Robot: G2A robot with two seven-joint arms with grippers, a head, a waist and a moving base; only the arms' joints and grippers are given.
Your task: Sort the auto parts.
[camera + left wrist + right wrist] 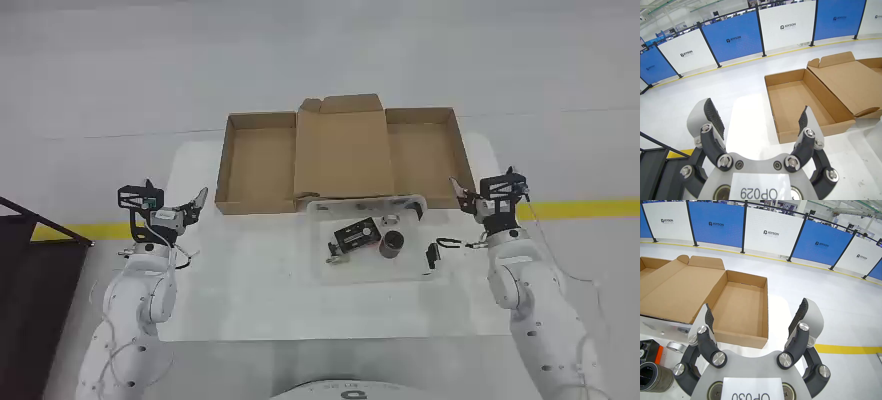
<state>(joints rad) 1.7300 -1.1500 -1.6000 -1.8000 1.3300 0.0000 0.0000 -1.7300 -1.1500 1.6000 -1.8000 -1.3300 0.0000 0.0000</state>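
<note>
Several auto parts lie on a clear tray (425, 272) in the middle of the white table: a black block with an orange side (355, 237), a dark cylinder (391, 243), a small silver disc (390, 218) and a small black clip (435, 253). Behind the tray stands an open cardboard box (258, 165) with a compartment on each side of a raised centre flap. My left gripper (178, 208) hovers open over the table's left edge, holding nothing. My right gripper (473, 199) hovers open at the table's right side, beside the box's right compartment (738, 306). The cylinder (654, 375) and block (647, 349) lie near it.
The left compartment (798, 106) of the box holds nothing. A black frame (40, 225) stands off the table's left edge. A yellow floor line (590, 208) runs behind the table. Blue and white fence panels (734, 37) stand far off.
</note>
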